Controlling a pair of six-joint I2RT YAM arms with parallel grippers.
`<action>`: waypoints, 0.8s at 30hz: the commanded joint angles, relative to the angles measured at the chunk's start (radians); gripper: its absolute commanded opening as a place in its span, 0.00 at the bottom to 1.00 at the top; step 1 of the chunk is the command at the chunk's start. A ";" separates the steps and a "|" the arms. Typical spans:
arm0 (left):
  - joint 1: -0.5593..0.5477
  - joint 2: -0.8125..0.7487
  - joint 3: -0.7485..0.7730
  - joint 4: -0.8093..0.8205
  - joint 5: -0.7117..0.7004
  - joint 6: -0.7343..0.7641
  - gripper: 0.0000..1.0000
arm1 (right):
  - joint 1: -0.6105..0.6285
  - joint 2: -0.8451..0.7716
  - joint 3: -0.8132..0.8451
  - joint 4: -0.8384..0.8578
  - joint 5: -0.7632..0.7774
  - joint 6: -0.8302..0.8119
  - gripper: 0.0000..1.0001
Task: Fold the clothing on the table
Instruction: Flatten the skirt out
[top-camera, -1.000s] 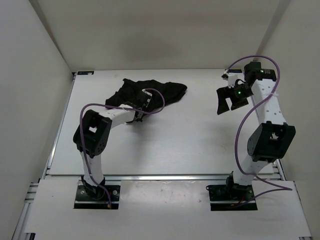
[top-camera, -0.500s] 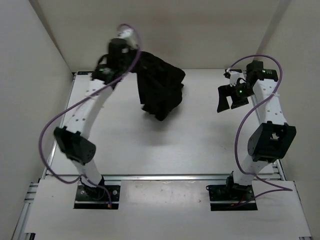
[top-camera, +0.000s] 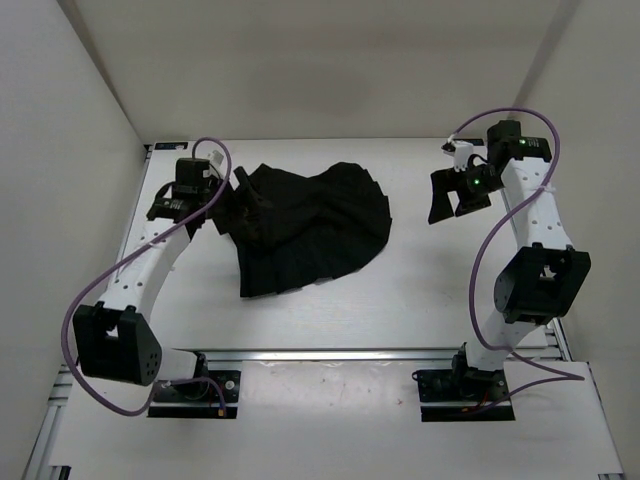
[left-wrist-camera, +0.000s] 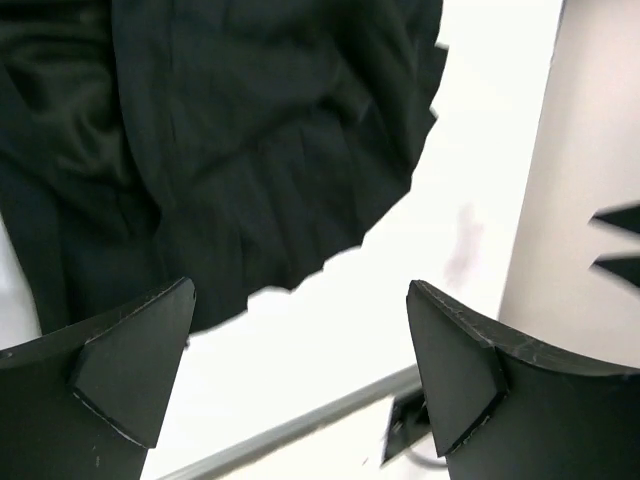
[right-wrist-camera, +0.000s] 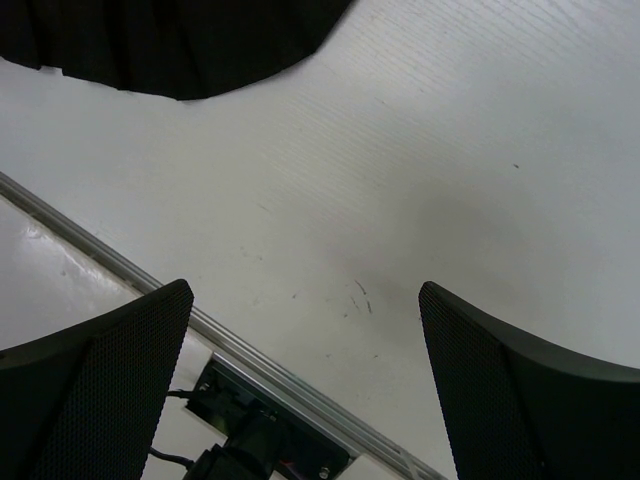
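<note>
Your left hand (top-camera: 222, 200) is hanging over the left edge of the clothing (top-camera: 310, 225), its fingers standing wide apart and gripping nothing. The clothing is lying spread out and wrinkled on the far left-centre part of the table (top-camera: 430, 290). Your right hand (top-camera: 447, 195) is hovering well off to its right, fingers likewise apart and empty.

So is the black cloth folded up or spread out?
Spread out. The cloth lies wide and wrinkled on the table, bunched at one side, with no neat fold.
</note>
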 joint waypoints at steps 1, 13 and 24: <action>-0.030 -0.068 0.034 -0.124 -0.047 0.081 0.99 | 0.033 -0.002 0.015 -0.003 -0.021 0.010 0.99; 0.214 -0.249 -0.322 0.050 -0.163 -0.192 0.99 | 0.194 0.193 0.365 -0.084 -0.020 -0.009 0.99; 0.010 0.328 0.273 -0.172 -0.492 0.052 0.99 | 0.257 0.208 0.397 -0.057 0.002 -0.003 0.99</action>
